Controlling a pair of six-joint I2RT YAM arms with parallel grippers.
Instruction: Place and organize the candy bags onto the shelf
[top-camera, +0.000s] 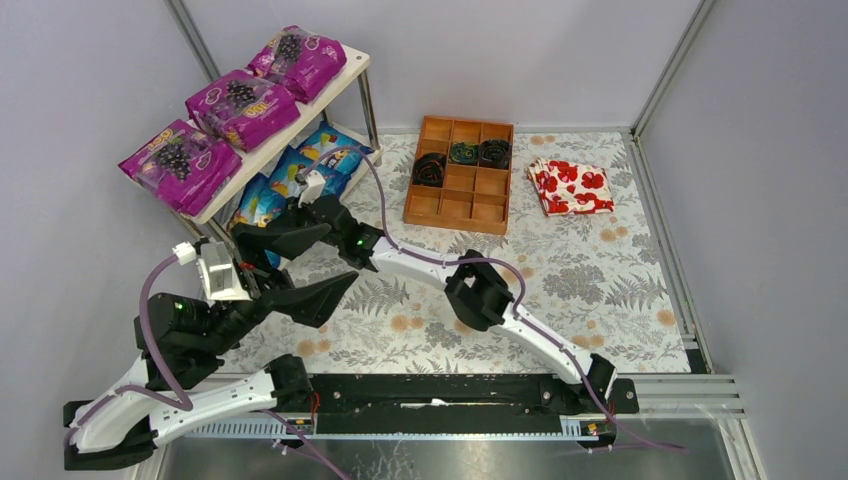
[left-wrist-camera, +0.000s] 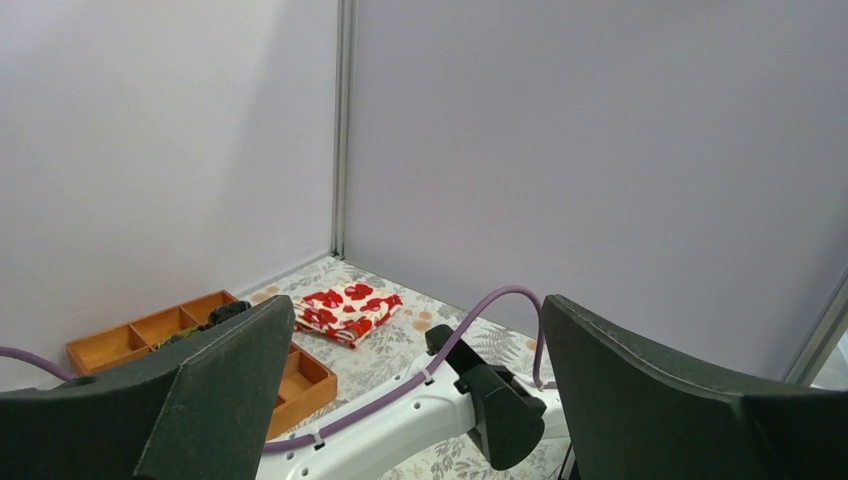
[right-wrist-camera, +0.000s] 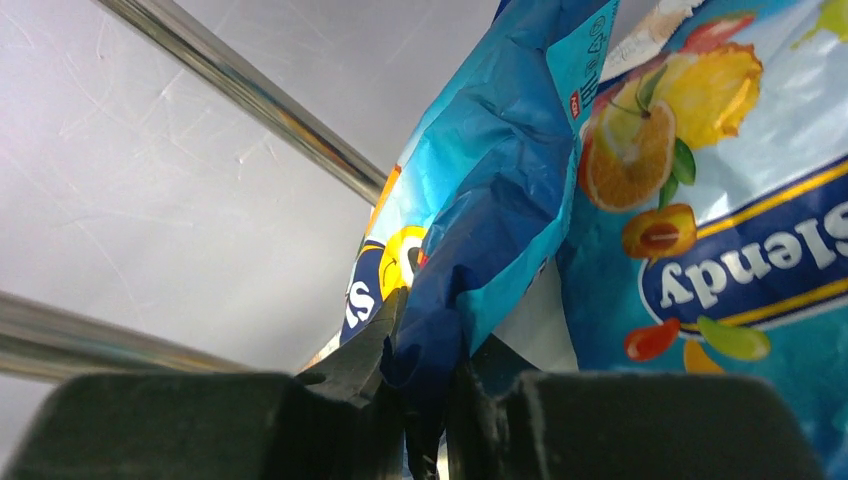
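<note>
On the right wrist view, the blue candy bag (right-wrist-camera: 500, 200) pinched in the right gripper (right-wrist-camera: 425, 405) runs off the top edge, and the bag beside it off the right edge. From above I can't see those fingers: the wrist covers them, and the shelf (top-camera: 352, 72) top board hides much of the lower-tier bags (top-camera: 335, 150). The left gripper (left-wrist-camera: 418, 305) has its fingers cut off at the bottom edge. One of them blocks part of the wooden tray (left-wrist-camera: 120, 345), whose dark contents are too small for me to name.

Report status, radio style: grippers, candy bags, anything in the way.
Left gripper open, empty. Right gripper shut on blue candy bag at shelf lower tier. Purple grape bags on top tier. Metal bars close beside it.
</note>
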